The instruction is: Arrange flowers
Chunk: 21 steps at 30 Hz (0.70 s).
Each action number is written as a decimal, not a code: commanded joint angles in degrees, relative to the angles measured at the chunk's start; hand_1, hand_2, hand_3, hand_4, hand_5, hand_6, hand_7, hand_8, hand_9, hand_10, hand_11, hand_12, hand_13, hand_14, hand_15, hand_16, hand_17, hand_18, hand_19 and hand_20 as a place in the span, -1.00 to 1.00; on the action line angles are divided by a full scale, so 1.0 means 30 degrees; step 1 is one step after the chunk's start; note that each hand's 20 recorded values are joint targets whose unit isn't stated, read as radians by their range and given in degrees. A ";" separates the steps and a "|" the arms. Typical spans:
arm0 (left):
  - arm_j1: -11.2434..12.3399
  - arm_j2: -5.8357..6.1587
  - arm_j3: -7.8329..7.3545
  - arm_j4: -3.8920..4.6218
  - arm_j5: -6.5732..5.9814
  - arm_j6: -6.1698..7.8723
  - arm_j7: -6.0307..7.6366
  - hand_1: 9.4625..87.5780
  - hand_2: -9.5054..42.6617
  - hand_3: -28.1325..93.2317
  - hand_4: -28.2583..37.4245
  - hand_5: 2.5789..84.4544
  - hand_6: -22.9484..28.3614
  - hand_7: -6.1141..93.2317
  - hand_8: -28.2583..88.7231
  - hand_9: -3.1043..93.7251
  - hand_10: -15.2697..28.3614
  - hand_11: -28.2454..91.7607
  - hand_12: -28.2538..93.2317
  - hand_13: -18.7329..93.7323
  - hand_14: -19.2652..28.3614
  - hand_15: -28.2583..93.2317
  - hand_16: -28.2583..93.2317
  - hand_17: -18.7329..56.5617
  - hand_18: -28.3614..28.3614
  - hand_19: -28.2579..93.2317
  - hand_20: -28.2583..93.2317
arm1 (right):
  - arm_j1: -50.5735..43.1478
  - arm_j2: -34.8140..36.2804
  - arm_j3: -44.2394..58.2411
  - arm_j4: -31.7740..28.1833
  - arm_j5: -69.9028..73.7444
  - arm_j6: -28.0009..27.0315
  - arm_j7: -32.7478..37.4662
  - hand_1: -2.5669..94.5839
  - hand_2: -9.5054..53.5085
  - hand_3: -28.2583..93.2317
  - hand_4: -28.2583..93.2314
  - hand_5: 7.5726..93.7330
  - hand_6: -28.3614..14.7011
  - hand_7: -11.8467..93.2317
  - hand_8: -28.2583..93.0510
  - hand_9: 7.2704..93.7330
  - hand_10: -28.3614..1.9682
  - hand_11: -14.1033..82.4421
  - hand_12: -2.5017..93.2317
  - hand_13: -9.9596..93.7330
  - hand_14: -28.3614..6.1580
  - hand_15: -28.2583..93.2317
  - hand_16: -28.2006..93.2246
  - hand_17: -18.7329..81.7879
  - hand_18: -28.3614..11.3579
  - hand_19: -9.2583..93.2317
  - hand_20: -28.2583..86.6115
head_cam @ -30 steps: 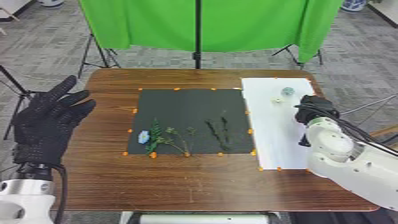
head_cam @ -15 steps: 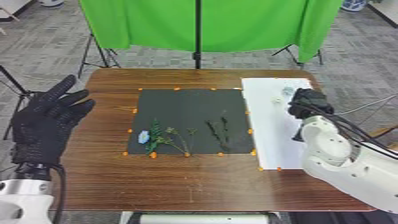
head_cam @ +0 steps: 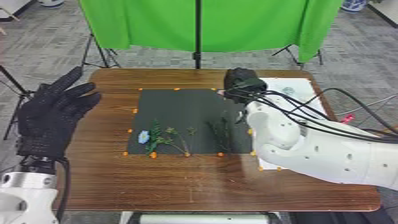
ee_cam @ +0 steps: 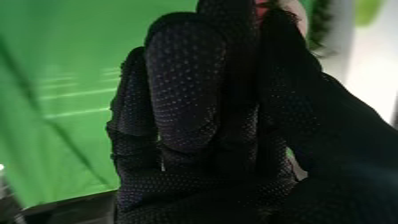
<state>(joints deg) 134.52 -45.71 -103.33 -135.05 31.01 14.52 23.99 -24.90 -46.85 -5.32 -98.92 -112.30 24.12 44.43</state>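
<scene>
So the blue flower (head_cam: 143, 137), green sprigs (head_cam: 156, 136) and dark stems (head_cam: 218, 134) are on the near half of the black mat (head_cam: 182, 105). Left hand (head_cam: 46, 117) is just hanging out beside it, fingers spread loose. Right hand (head_cam: 242, 81)'s over the mat's far right corner, pinching something pinkish (ee_cam: 262, 9), mostly hidden.

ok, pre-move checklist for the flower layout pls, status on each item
1. Left hand off the black mat: ok, at the left with fingers spread.
2. Pink-and-white piece at the fingertips of the right hand: ok.
3. Grip on it firm: cannot tell.
4. Blue flower lying on the mat: ok, near its left edge beside the green sprigs.
5. White sheet unobstructed in head view: not ok, right arm crosses it.
</scene>
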 commanded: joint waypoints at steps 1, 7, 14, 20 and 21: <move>-0.0685 0.0545 0.0223 0.0298 0.0016 -0.0566 -0.0137 -0.79 -0.38 0.71 -1.00 -0.20 0.24 -0.65 -0.65 -0.28 0.61 -0.04 -0.34 -0.26 0.98 0.46 -0.73 -0.72 0.83 0.40 -0.12 | 0.1647 -0.4398 -0.0912 0.1010 0.1328 -0.0261 -0.0527 0.14 -1.00 0.64 -1.00 0.74 0.50 -0.36 -0.49 1.00 0.53 -0.41 -0.38 0.83 0.49 0.38 -0.20 0.08 -0.39 0.93 -0.24; -0.1797 0.0712 0.0566 0.0615 0.0104 -0.1003 -0.0459 -0.79 -0.38 0.70 -1.00 -0.20 0.24 -0.65 -0.65 -0.28 0.61 -0.04 -0.34 -0.26 0.98 0.46 -0.72 -0.72 0.83 0.41 -0.12 | 0.1737 -0.5530 -0.1753 0.1609 0.1124 -0.0751 -0.0271 0.14 -1.00 0.64 -1.00 0.74 0.51 -0.36 -0.50 1.00 0.53 -0.38 -0.39 0.83 0.49 0.39 -0.19 0.07 -0.39 0.93 -0.23; -0.2895 0.0975 0.1033 0.0828 0.0122 -0.1188 -0.0427 -0.79 -0.38 0.71 -1.00 -0.20 0.24 -0.65 -0.65 -0.27 0.61 -0.04 -0.34 -0.26 0.99 0.46 -0.72 -0.70 0.83 0.42 -0.10 | 0.2658 -0.6696 -0.2770 0.2481 0.2001 -0.1053 -0.0318 0.14 -1.00 0.64 -1.00 0.74 0.52 -0.36 -0.50 1.00 0.53 -0.36 -0.40 0.83 0.49 0.40 -0.20 0.07 -0.38 0.92 -0.23; -0.3307 0.1252 0.1057 0.0858 0.0102 -0.1228 -0.0300 -0.79 -0.38 0.70 -1.00 -0.20 0.24 -0.65 -0.65 -0.27 0.61 -0.04 -0.34 -0.26 0.98 0.46 -0.72 -0.70 0.83 0.42 -0.09 | 0.3699 -0.7860 -0.3743 0.3183 0.3166 -0.0860 0.0314 0.14 -1.00 0.62 -1.00 0.73 0.54 -0.35 -0.51 1.00 0.56 -0.31 -0.42 0.84 0.52 0.41 -0.19 0.06 -0.37 0.92 -0.23; -0.3751 0.1199 0.1322 0.0891 0.0152 -0.1072 -0.0529 -0.79 -0.38 0.71 -1.00 -0.20 0.24 -0.65 -0.65 -0.27 0.61 -0.04 -0.34 -0.26 0.98 0.46 -0.72 -0.70 0.83 0.42 -0.09 | 0.3491 -0.7822 -0.3411 0.3337 0.3082 -0.1052 0.0101 0.14 -1.00 0.62 -1.00 0.73 0.55 -0.35 -0.51 1.00 0.56 -0.30 -0.43 0.84 0.52 0.42 -0.20 0.06 -0.37 0.91 -0.23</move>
<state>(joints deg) 125.15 -42.67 -100.30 -132.83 31.02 11.61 23.18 -16.80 -67.43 -17.44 -90.63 -104.89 21.72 43.55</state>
